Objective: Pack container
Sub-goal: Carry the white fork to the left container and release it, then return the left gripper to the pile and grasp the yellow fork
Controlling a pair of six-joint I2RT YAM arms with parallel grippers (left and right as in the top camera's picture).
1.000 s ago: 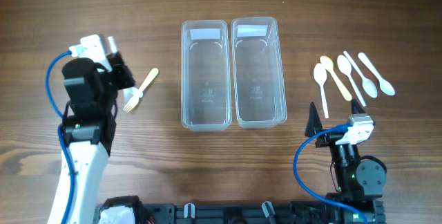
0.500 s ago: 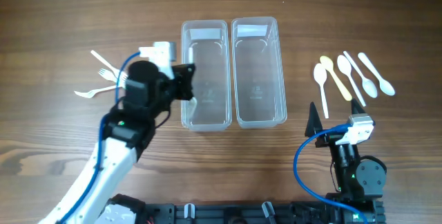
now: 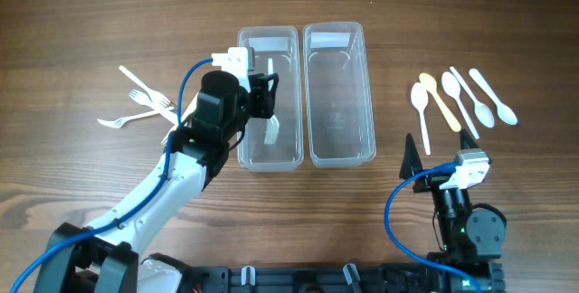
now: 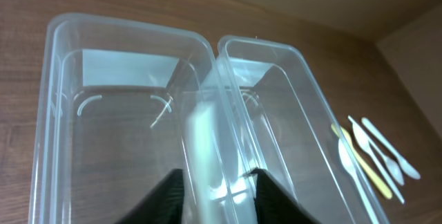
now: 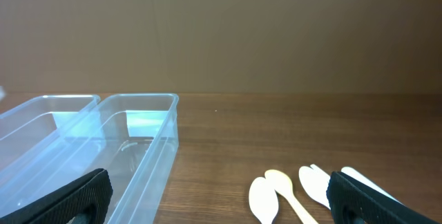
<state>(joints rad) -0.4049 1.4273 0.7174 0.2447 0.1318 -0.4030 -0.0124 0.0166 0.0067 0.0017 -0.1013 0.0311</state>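
Now — fork between left end effector's parted fingers, over left container.

cream fork is lengthwise inside the clear left container; clear right container stands just beside it

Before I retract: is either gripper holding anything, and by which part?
Left gripper: cannot tell; the handle of the cream plastic fork lies between its fingers, over the left clear plastic container. Right gripper: open, empty.
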